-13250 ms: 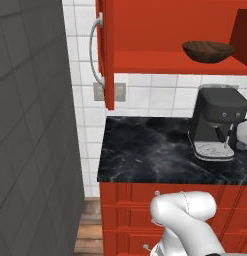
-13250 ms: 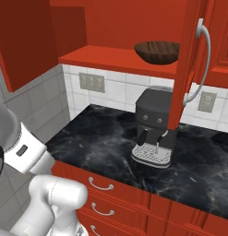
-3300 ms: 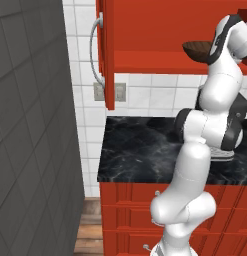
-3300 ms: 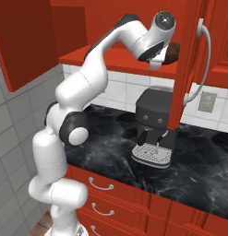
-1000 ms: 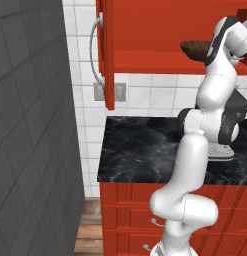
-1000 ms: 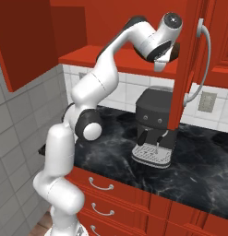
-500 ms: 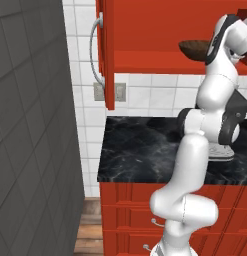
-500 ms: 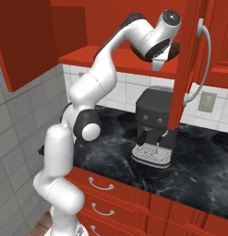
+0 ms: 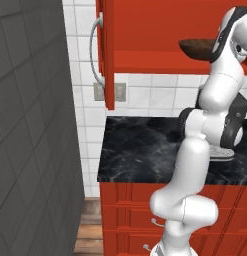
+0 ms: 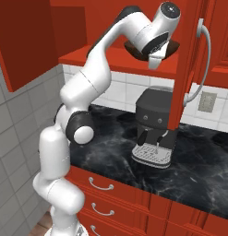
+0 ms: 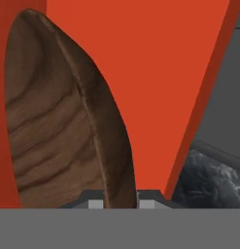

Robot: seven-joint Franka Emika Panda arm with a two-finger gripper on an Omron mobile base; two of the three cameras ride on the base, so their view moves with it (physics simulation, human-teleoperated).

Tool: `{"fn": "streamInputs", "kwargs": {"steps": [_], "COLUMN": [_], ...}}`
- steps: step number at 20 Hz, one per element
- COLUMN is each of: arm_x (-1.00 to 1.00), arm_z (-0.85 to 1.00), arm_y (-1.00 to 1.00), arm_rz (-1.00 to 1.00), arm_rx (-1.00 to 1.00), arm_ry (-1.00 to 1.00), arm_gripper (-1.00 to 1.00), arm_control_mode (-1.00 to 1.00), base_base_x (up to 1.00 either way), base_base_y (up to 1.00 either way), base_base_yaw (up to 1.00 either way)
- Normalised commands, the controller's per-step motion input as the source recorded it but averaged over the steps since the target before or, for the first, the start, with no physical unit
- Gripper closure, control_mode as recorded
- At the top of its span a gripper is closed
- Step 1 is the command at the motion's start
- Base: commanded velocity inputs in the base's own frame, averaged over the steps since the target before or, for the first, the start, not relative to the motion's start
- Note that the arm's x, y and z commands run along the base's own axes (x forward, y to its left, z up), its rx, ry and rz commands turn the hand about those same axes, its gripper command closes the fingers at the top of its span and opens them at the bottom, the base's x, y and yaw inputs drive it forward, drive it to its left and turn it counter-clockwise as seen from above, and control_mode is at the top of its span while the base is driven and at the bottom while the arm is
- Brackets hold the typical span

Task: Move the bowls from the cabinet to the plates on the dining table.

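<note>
one red cabinet [image 9: 145, 30] shelf above black marble counter [image 9: 140, 155], white-tiled wall [image 9: 145, 92].

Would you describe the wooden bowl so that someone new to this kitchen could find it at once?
Start at the red wall cabinet above the black marble counter with the coffee machine. On the cabinet's open red shelf, directly above that machine, sits the wooden bowl. It is wide, shallow and dark brown with visible grain, and the gripper is clamped on its rim.
</note>
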Motion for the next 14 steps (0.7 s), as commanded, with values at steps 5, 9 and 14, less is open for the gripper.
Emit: {"fn": "streamInputs", "kwargs": {"steps": [5,9,14], "arm_x": [-0.48,-0.51,-0.54], "arm_z": [0.13,0.01,0.00], "arm_y": [0.32,0.12,0.09], "arm_rz": [0.00,0.00,0.00], "arm_rx": [0.00,0.00,0.00], "arm_ry": [-0.01,-0.02,-0.01], "arm_gripper": [1.00,1.00,1.00], "arm_control_mode": [-1.00,-1.00,-1.00], "base_base_x": [0.00,0.00,0.00], "base_base_y": [0.00,0.00,0.00], "base_base_yaw": [0.00,0.00,0.00]}}
